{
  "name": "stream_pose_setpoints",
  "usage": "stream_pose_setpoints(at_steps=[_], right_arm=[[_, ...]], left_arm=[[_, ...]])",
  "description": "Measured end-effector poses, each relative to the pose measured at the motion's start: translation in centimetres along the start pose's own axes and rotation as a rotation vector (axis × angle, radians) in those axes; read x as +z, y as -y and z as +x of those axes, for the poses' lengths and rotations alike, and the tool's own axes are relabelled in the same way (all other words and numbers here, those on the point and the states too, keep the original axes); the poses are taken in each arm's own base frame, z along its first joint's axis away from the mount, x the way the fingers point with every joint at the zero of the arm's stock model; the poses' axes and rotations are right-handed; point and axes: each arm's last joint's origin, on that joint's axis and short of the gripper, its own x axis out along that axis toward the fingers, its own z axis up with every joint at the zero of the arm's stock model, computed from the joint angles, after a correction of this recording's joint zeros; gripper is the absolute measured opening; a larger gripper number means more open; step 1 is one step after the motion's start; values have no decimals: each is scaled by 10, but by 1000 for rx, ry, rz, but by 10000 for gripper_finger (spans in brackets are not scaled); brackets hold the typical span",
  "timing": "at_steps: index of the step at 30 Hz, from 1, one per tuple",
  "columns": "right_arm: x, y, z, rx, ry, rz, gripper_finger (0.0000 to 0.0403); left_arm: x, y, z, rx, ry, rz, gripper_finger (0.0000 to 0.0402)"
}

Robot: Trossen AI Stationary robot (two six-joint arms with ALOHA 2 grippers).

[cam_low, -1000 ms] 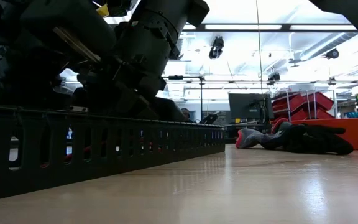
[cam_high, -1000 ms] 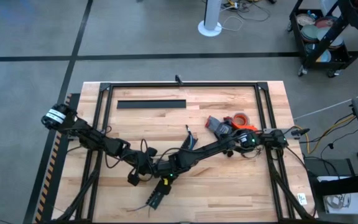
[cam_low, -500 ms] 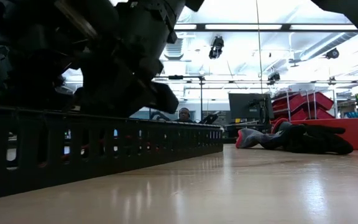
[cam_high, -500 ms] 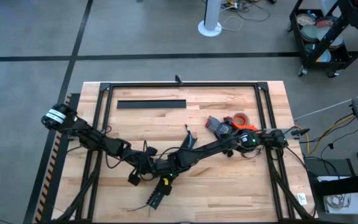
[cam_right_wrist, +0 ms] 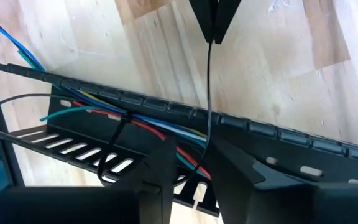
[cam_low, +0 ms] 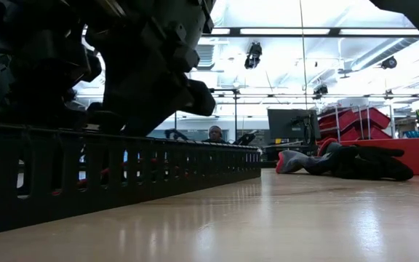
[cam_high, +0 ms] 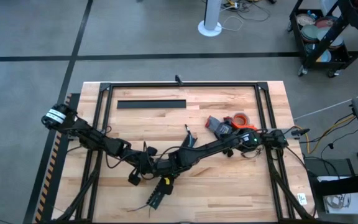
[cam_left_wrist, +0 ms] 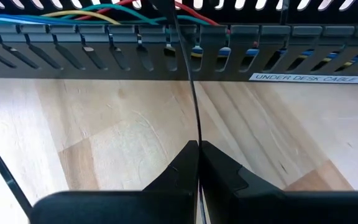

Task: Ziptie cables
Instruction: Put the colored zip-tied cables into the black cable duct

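Both arms met low over the table (cam_high: 241,186) near its front middle. The duct (cam_right_wrist: 241,134) lay there, coloured cables (cam_right_wrist: 135,118) inside. The left gripper (cam_left_wrist: 197,163) was pinched closed on a ziptie (cam_left_wrist: 190,93); the right gripper (cam_right_wrist: 190,155) stood slightly parted around that strip.

A black plain strip (cam_high: 151,104) is laid near the far edge of the wooden counter (cam_high: 229,180); an orange tape roll (cam_high: 241,118) is seen toward its right side.
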Motion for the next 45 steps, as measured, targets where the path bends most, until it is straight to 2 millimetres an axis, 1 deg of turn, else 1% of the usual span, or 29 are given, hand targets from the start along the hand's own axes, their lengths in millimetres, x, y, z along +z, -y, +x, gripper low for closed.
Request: stream_pose_setpoints(at_steps=[10, 12, 17, 25, 37, 45], right_arm=[[2, 4, -1, -21, 14, 16, 10], [2, 4, -1, -22, 13, 17, 3], [2, 3, -1, -22, 12, 19, 1], [-3, -4, 0, -19, 10, 14, 0], [-7, -3, 5, -41, 9, 25, 0], [-7, -7, 1, -33, 3, 18, 0]], left_arm=[[0, 0, 0, 0, 1, 0, 0], [0, 0, 0, 0, 1, 1, 0], [0, 0, 0, 0, 5, 1, 0], [3, 0, -2, -1, 26, 3, 0], [3, 0, -2, -2, 29, 3, 0], [7, 3, -2, -13, 35, 14, 0]])
